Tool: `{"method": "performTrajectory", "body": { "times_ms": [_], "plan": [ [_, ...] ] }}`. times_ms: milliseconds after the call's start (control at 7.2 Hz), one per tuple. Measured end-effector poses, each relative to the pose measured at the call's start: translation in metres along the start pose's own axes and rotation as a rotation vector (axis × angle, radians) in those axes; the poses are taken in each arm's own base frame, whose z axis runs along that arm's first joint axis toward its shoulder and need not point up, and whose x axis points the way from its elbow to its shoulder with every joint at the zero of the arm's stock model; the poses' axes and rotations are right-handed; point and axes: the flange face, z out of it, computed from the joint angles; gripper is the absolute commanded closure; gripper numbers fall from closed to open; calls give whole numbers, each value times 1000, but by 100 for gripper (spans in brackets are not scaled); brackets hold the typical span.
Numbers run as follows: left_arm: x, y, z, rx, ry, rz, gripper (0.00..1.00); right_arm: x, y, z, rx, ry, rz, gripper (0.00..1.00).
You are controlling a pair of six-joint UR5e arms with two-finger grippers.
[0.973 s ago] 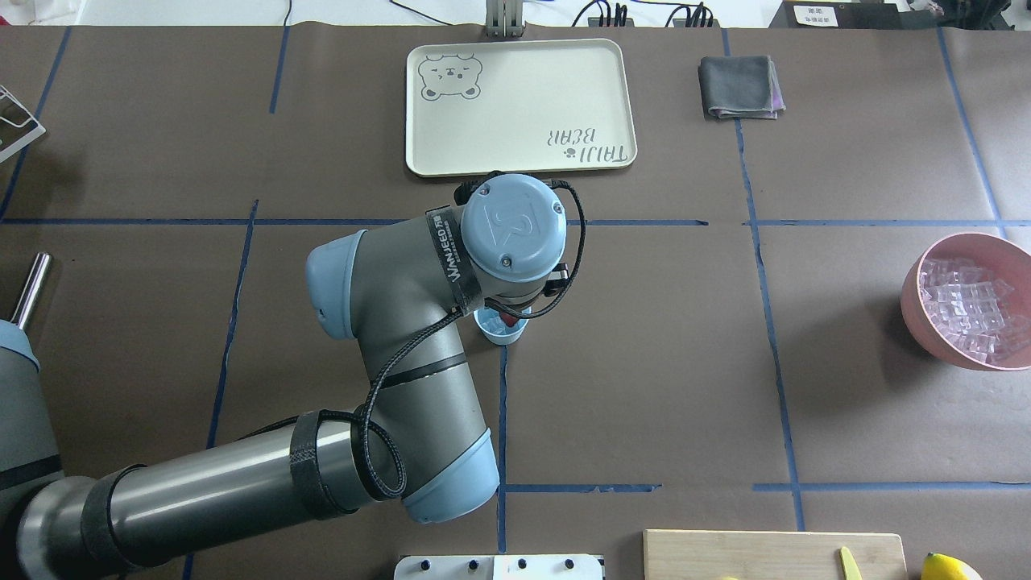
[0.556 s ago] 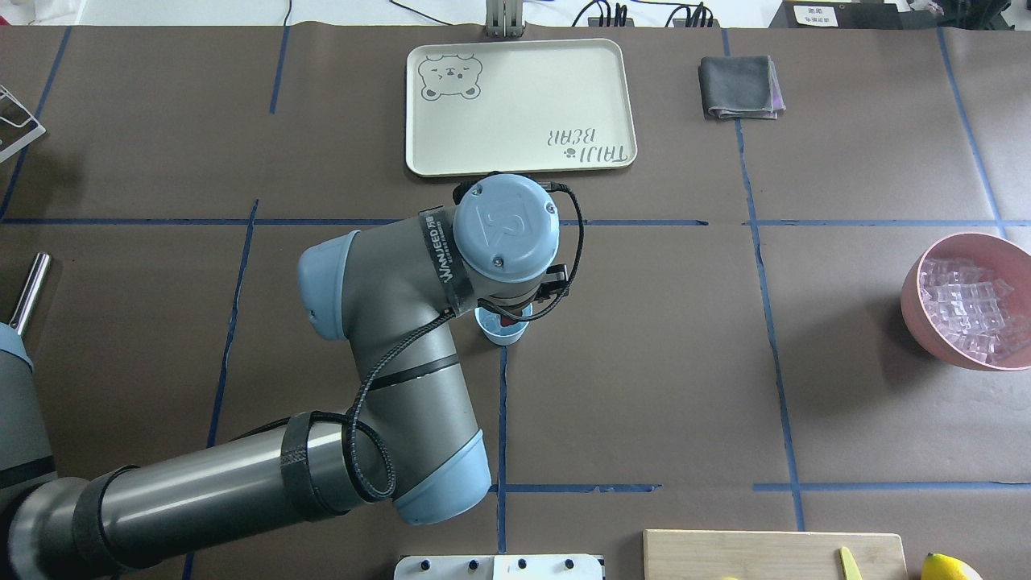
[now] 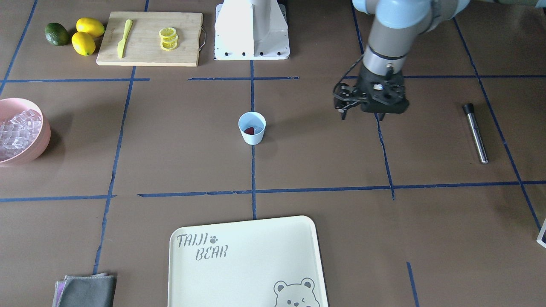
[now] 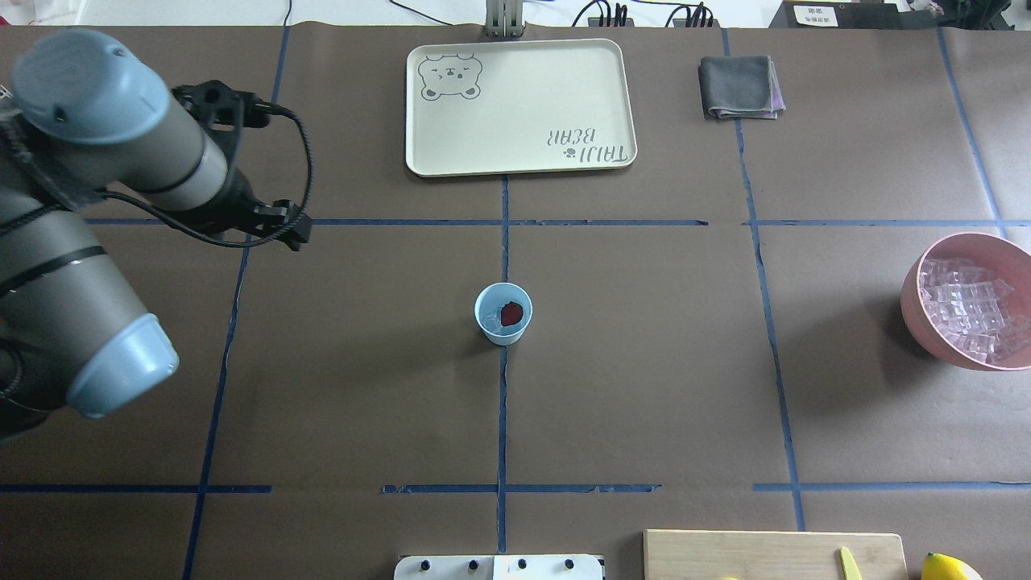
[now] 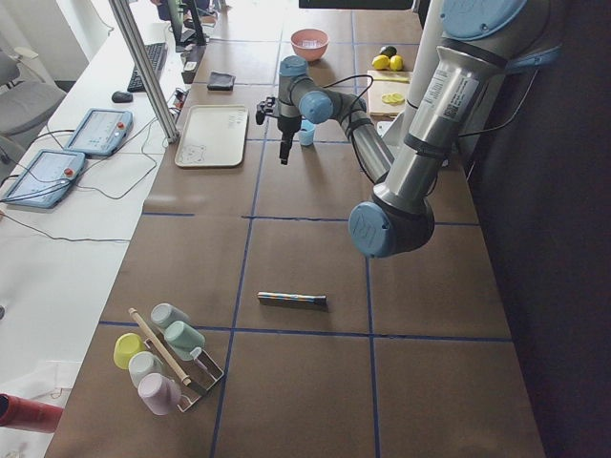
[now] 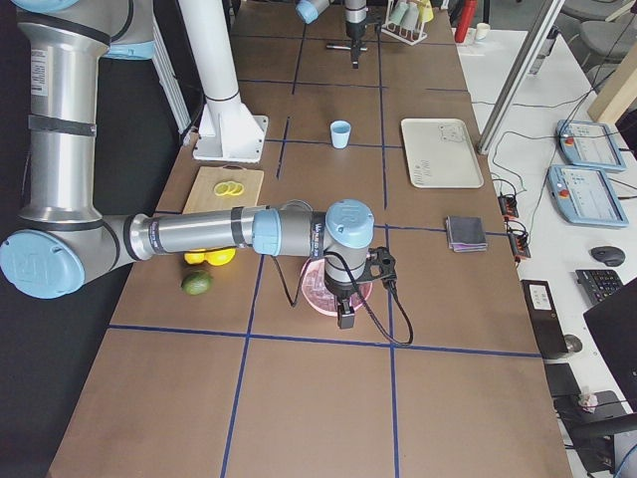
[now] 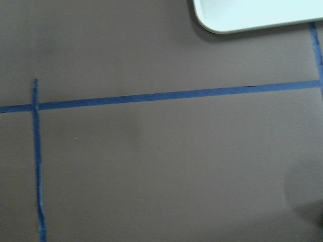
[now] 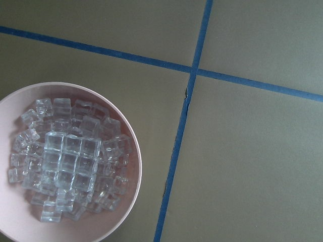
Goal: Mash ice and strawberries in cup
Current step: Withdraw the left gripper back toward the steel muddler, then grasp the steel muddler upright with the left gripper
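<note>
Small light-blue plastic cup upright at table ctr, tiny red strawberry inside. Ice in cup: can't confirm. Clear ice cubes heaped in big pink bowl. R gripper hangs over it, grip state can't tell. L gripper spread, empty, betw. cup & slim steel rod. Prob. loading stage. Next: R dips for cubes, L fetches rod.

A cream tray and a folded grey cloth are noted at the table's far edge. Lemon slices and a yellow knife are laid on a wooden board; two lemons are set beside it.
</note>
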Motion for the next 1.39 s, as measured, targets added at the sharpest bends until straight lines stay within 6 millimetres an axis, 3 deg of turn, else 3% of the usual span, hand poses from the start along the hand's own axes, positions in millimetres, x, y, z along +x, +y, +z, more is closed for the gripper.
{"method": "performTrajectory", "body": {
  "times_ms": [139,417,695,973,1251,1390],
  "plan": [
    [-61,-6,-7,-17,-10,29,0,0,0,0,0,0,0,1],
    [-191,5,-3,-62,-81,114,0,0,1,0,1,0,-1,1],
    [-301,23,30,-87,-85,152,0,0,1,0,0,0,0,1],
    [-374,38,87,-71,-15,114,0,0,1,0,0,0,0,1],
    [-412,46,129,-5,21,21,0,0,0,0,1,0,-1,1],
    [-418,52,146,23,42,-17,0,0,0,0,1,0,-1,1]
  ]
}}
